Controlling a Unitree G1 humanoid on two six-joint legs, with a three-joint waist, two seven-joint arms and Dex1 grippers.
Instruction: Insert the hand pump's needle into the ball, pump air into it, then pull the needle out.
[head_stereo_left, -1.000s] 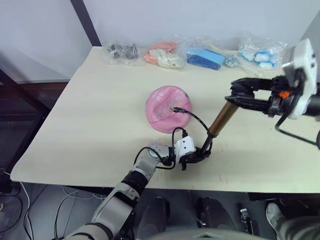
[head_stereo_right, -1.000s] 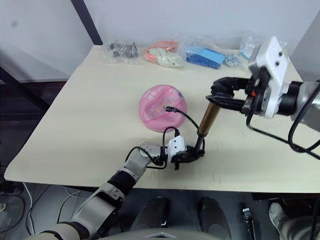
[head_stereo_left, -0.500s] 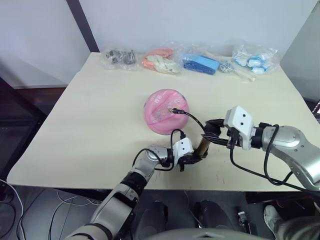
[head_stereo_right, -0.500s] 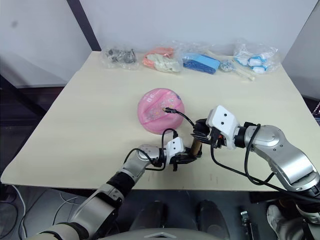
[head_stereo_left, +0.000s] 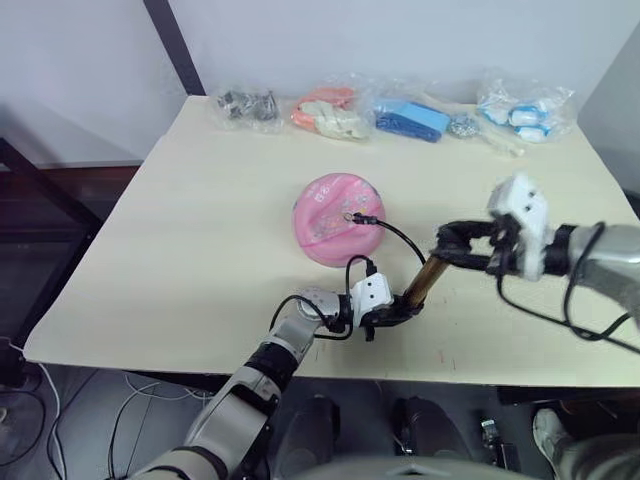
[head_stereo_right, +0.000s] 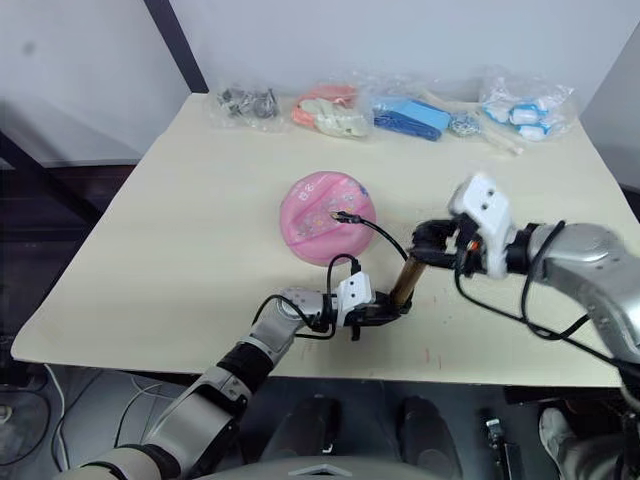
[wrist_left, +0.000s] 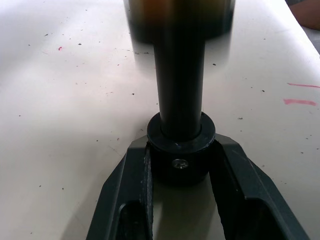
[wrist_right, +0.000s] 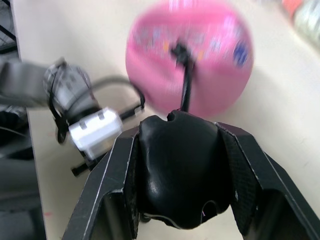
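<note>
I am partway through the pumping, as I judge it. The needle (head_stereo_left: 352, 216) sits at the black valve dot on top of the ball (head_stereo_left: 337, 218), so the insertion looks done, though the pin itself is too small for me to see how deep it goes. The ball is round and pink, resting on the worktop (head_stereo_left: 200, 240) just beyond the hand pump (head_stereo_left: 423, 282). A thin black hose (head_stereo_left: 395, 233) curves from the needle back to the pump.

My left fingers (wrist_left: 180, 165) are clamped on the black collar at the foot of the pump, pinning it against the worktop nearer to me than the ball. The gold-bronze barrel leans up and away to my right from there. My right fingers (wrist_right: 182, 175) are closed around the black T-handle (wrist_right: 177, 175) at the barrel's upper end, with the ball straight ahead of them.

Left to do, I reckon: more strokes until the ball is firm, then drawing the needle out.

Beyond the ball, along the far edge of the worktop, lies a row of clear plastic bags (head_stereo_left: 320, 112). One holds dark small parts, one pink and pale pieces, one blue items (head_stereo_left: 410, 118), and one white and blue pieces; I cannot tell more of them.
</note>
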